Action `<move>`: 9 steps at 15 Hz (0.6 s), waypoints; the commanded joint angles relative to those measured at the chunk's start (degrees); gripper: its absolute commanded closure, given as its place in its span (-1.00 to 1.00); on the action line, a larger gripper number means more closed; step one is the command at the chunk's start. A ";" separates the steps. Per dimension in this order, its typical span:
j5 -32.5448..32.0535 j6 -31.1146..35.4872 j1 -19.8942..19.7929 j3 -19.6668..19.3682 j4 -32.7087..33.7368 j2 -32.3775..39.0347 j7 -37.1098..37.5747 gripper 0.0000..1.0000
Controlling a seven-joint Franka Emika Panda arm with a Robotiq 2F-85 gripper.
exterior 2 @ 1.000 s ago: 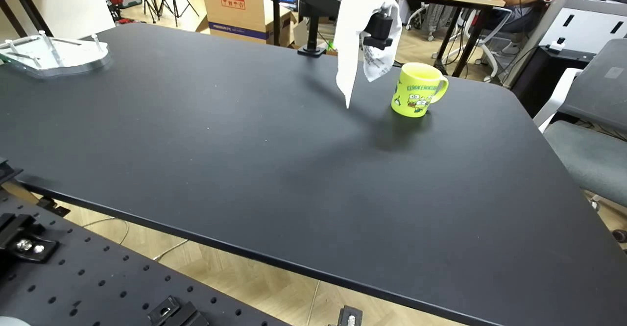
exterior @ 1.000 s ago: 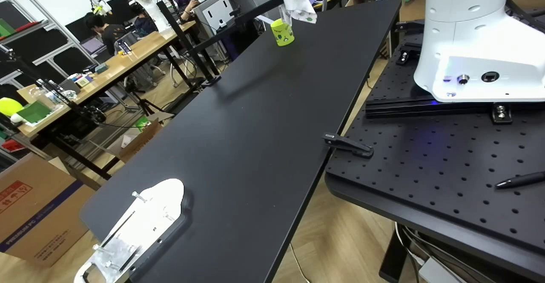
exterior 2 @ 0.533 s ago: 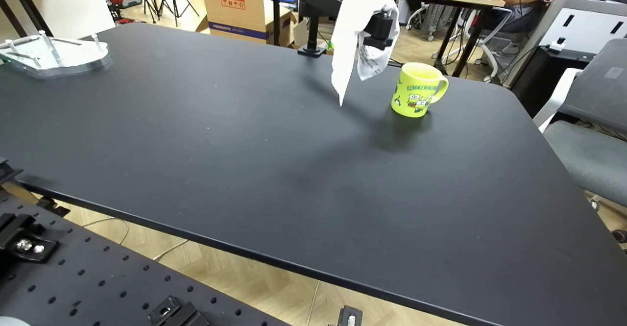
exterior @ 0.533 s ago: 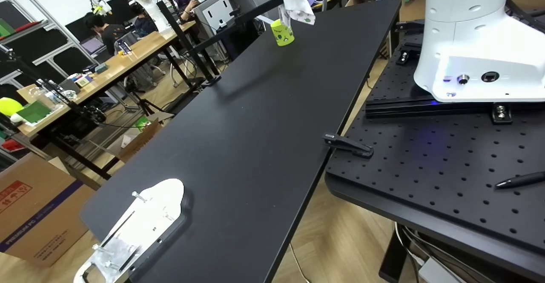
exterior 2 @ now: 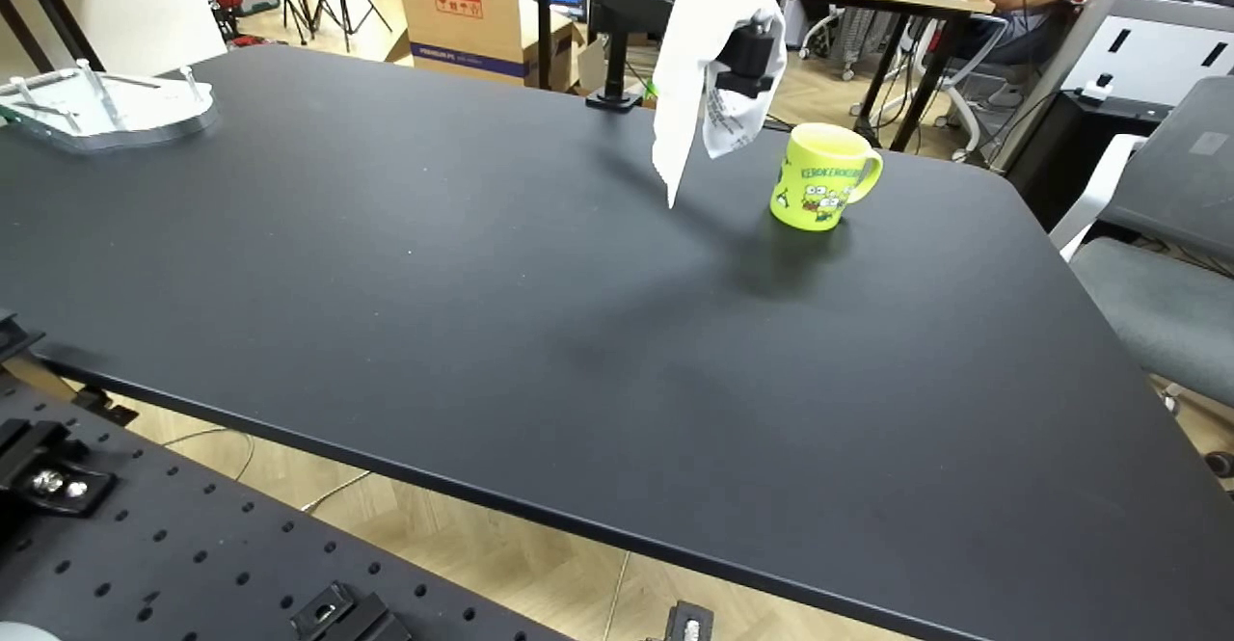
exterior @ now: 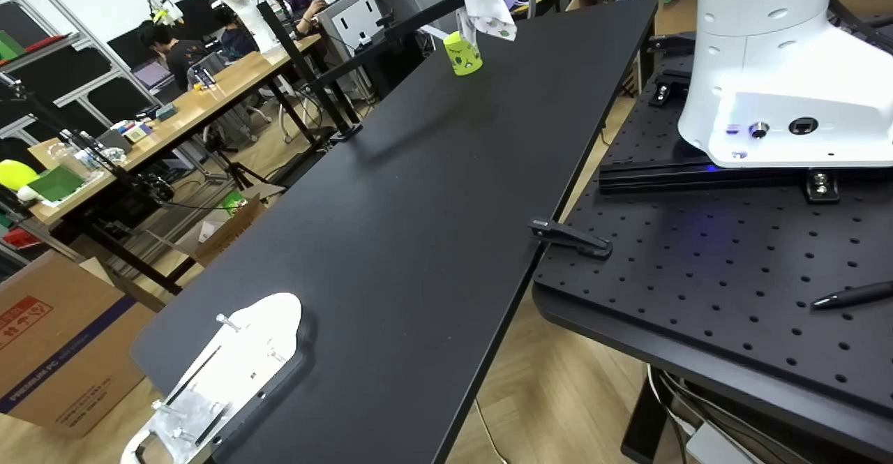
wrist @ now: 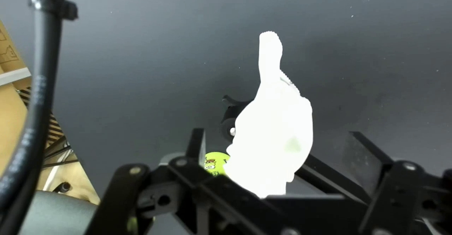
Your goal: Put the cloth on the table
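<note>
Fingers Parted Before Cloth Hung Near Mug

A white cloth is seen draped over the crossbar of a black stand, held off the table near a yellow-green mug but apart from it. In the wrist view, the gripper is framed with its fingers wide apart and nothing clamped between them. The cloth is centered ahead, in the gap as pictured, its long axis pointed away from the gripper and set across the line from finger to finger; the mug is half hidden by cloth and finger. How deep the cloth is set between the fingers cannot be told. The step in hand is judged to be the approach for a grasp, with the lift from the stand and the laying down not yet done; the crossbar, partly covered by the cloth, could be pinched too.

The table's dark, matte top is stretched from the mug toward a white fixture at the opposite end. The robot base is mounted well apart from the mug, on a perforated board alongside the table. In an exterior view, a gray chair is parked beyond the mug, past the table's end.
</note>
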 commanded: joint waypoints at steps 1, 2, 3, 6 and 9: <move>1.12 2.37 -0.14 -1.16 2.33 3.38 -4.22 -1.00; 1.37 2.86 -0.10 -1.37 3.08 4.50 -5.27 -1.00; 1.66 3.29 -0.04 -1.49 3.70 5.48 -6.27 -1.00; 2.29 3.80 0.08 -1.41 5.94 8.26 -8.50 -0.83; 3.30 3.55 0.24 -1.14 7.32 9.79 -10.52 -0.19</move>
